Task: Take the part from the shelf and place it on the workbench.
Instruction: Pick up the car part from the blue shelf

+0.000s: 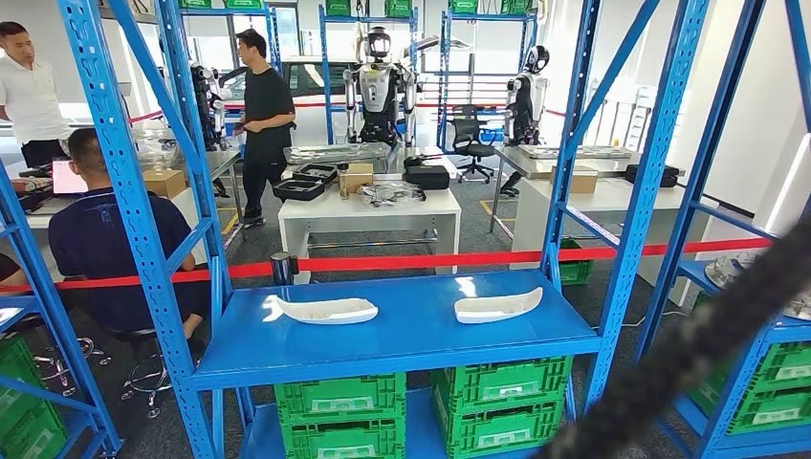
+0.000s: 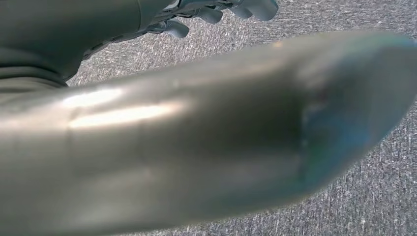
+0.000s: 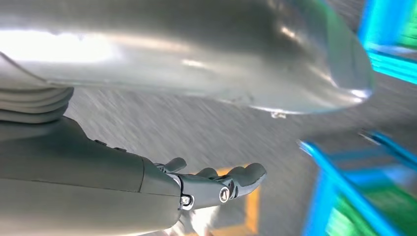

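Two white parts lie well apart on the blue shelf point(image 1: 402, 335): left part point(image 1: 325, 310), right part point(image 1: 497, 305). Right hand point(image 3: 216, 184) hangs empty, fingers loosely extended; left hand point(image 2: 221, 11) apparently likewise. Advise squaring up before reaching.

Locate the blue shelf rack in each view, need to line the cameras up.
Head view: the blue shelf rack spans the frame, two white parts lying on its deck.
Left wrist view: not in it; grey carpet under the left hand.
Right wrist view: blurred blue bars beyond the right hand.
Shared landmark: the grey carpet floor.
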`<state>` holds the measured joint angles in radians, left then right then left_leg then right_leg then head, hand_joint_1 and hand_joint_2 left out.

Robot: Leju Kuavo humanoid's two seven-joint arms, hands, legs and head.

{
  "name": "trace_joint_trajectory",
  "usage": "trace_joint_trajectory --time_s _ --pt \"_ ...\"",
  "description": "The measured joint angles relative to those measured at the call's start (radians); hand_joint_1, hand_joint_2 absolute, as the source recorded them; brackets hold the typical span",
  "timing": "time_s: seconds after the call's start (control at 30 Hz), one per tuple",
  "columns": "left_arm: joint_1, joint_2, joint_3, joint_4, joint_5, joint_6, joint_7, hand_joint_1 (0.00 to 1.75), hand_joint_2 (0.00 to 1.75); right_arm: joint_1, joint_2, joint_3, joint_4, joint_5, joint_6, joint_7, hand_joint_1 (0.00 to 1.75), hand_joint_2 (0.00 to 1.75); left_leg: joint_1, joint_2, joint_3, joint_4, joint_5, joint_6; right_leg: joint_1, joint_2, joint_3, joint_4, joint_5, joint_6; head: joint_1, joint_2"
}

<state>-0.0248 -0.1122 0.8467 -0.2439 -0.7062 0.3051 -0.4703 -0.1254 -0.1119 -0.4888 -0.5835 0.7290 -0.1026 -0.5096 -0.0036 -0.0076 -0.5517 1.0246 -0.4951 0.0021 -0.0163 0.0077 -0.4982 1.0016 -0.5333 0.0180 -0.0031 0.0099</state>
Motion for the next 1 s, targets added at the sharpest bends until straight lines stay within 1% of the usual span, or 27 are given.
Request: trace_joint_trajectory --time_s 0.2,0.3,0.4,0.47,0.53,0.6,0.63,0.67,0.7,0.73,0.77,0.8,0.83,0.87,0.9,0.93,0.97,1.0 --pt "-0.013 -0.007 0.055 0.011 -0.041 -0.011 -0.034 0.0 0.0 -0.069 -0.043 0.098 -0.158 0.081 -0.002 0.001 0.0 0.0 0.0 0.0 0.001 0.0 0.001 -0.001 0.0 0.0 0.0 0.0 0.0 0.0 0.0 0.0" --pt "-0.018 -0.008 0.076 0.015 -0.056 -0.021 -0.049 0.0 0.0 -0.103 -0.054 0.159 -0.227 0.136 -0.011 0.016 0.0 0.0 -0.003 -0.001 0.0 0.003 0.0 0.0 -0.001 0.0 0.001 -0.001 0.002 0.003 0.0 0.0" --pt "-0.024 -0.009 0.095 0.019 -0.07 -0.03 -0.062 0.0 0.0 -0.134 -0.06 0.229 -0.292 0.196 -0.024 0.033 0.0 0.0 -0.006 -0.001 -0.001 0.004 -0.001 0.003 -0.003 -0.001 0.001 -0.002 0.003 0.007 -0.001 0.0" --pt "-0.03 -0.009 0.107 0.022 -0.079 -0.035 -0.07 0.0 0.0 -0.156 -0.063 0.276 -0.334 0.237 -0.034 0.047 0.0 0.0 -0.009 -0.001 -0.002 0.004 -0.002 0.008 -0.007 -0.001 0.001 -0.005 0.003 0.012 -0.001 0.0" --pt "-0.034 -0.01 0.118 0.024 -0.088 -0.04 -0.077 0.0 0.0 -0.174 -0.069 0.322 -0.377 0.277 -0.044 0.062 0.0 0.0 -0.009 -0.001 -0.004 -0.003 -0.003 0.018 -0.009 0.0 0.001 0.001 0.013 0.021 -0.001 0.0" --pt "-0.037 -0.013 0.129 0.026 -0.097 -0.044 -0.084 0.0 0.0 -0.187 -0.076 0.364 -0.419 0.316 -0.056 0.077 0.0 0.0 -0.005 -0.002 0.006 -0.014 0.0 0.031 -0.01 -0.002 -0.007 0.027 0.011 0.027 0.0 0.0" --pt "-0.039 -0.015 0.134 0.027 -0.102 -0.046 -0.087 0.0 0.0 -0.195 -0.08 0.383 -0.44 0.336 -0.061 0.086 0.0 0.0 -0.003 -0.002 0.012 -0.017 0.0 0.036 -0.011 -0.003 -0.023 0.058 -0.005 0.027 0.0 0.0" --pt "-0.04 -0.018 0.139 0.028 -0.107 -0.049 -0.09 0.0 0.0 -0.202 -0.084 0.402 -0.461 0.356 -0.067 0.094 0.0 0.0 -0.002 -0.002 0.017 -0.019 0.0 0.04 -0.011 -0.004 -0.052 0.108 -0.031 0.026 0.001 0.0" --pt "-0.041 -0.02 0.145 0.03 -0.111 -0.051 -0.093 0.0 0.0 -0.209 -0.088 0.421 -0.481 0.376 -0.073 0.103 0.0 0.0 -0.003 -0.002 0.018 -0.019 -0.002 0.042 -0.01 -0.004 -0.092 0.174 -0.059 0.026 0.001 0.0" --pt "-0.042 -0.022 0.152 0.031 -0.116 -0.053 -0.095 0.0 0.0 -0.214 -0.092 0.441 -0.5 0.396 -0.079 0.113 0.0 0.0 -0.004 -0.002 0.019 -0.018 -0.005 0.043 -0.01 -0.003 -0.134 0.239 -0.08 0.026 0.002 0.0" --pt "-0.042 -0.024 0.16 0.033 -0.122 -0.056 -0.098 0.0 0.0 -0.217 -0.096 0.462 -0.519 0.418 -0.084 0.124 0.0 0.0 -0.004 -0.002 0.022 -0.018 -0.009 0.042 -0.01 -0.004 -0.169 0.284 -0.086 0.026 0.002 0.0" --pt "-0.042 -0.026 0.167 0.035 -0.129 -0.059 -0.101 0.0 0.0 -0.219 -0.1 0.484 -0.537 0.441 -0.09 0.135 0.0 0.0 -0.004 -0.003 0.027 -0.017 -0.015 0.039 -0.01 -0.004 -0.189 0.296 -0.071 0.026 0.002 0.0" --pt "-0.042 -0.028 0.173 0.037 -0.136 -0.063 -0.104 0.0 0.0 -0.22 -0.104 0.504 -0.554 0.463 -0.094 0.146 0.0 0.0 -0.004 -0.003 0.035 -0.016 -0.022 0.037 -0.01 -0.004 -0.189 0.265 -0.034 0.025 0.002 0.0" --pt "-0.042 -0.03 0.178 0.038 -0.142 -0.068 -0.108 0.0 0.0 -0.221 -0.11 0.52 -0.569 0.481 -0.099 0.156 0.0 0.0 -0.002 -0.003 0.045 -0.015 -0.031 0.033 -0.011 -0.005 -0.172 0.201 0.018 0.024 0.003 0.0" --pt "-0.043 -0.032 0.182 0.04 -0.147 -0.073 -0.112 0.0 0.0 -0.222 -0.115 0.533 -0.581 0.494 -0.102 0.162 0.0 0.0 -0.001 -0.003 0.052 -0.014 -0.04 0.028 -0.01 -0.006 -0.152 0.137 0.055 0.022 0.002 0.0" --pt "-0.043 -0.034 0.184 0.041 -0.151 -0.078 -0.116 0.0 0.0 -0.223 -0.119 0.541 -0.59 0.5 -0.104 0.167 0.0 0.0 -0.001 -0.003 0.057 -0.014 -0.048 0.022 -0.006 -0.009 -0.134 0.079 0.072 0.019 0.003 0.0" --pt "-0.043 -0.035 0.186 0.042 -0.153 -0.083 -0.119 0.0 0.0 -0.222 -0.123 0.547 -0.599 0.502 -0.104 0.17 0.0 0.0 -0.001 -0.003 0.059 -0.016 -0.056 0.015 -0.003 -0.011 -0.122 0.045 0.074 0.015 0.001 0.0" --pt "-0.043 -0.035 0.187 0.043 -0.154 -0.086 -0.121 0.0 0.0 -0.22 -0.126 0.551 -0.608 0.503 -0.105 0.172 0.0 0.0 -0.002 -0.002 0.065 -0.016 -0.06 0.008 0.0 -0.011 -0.119 0.033 0.06 0.008 0.001 0.0"
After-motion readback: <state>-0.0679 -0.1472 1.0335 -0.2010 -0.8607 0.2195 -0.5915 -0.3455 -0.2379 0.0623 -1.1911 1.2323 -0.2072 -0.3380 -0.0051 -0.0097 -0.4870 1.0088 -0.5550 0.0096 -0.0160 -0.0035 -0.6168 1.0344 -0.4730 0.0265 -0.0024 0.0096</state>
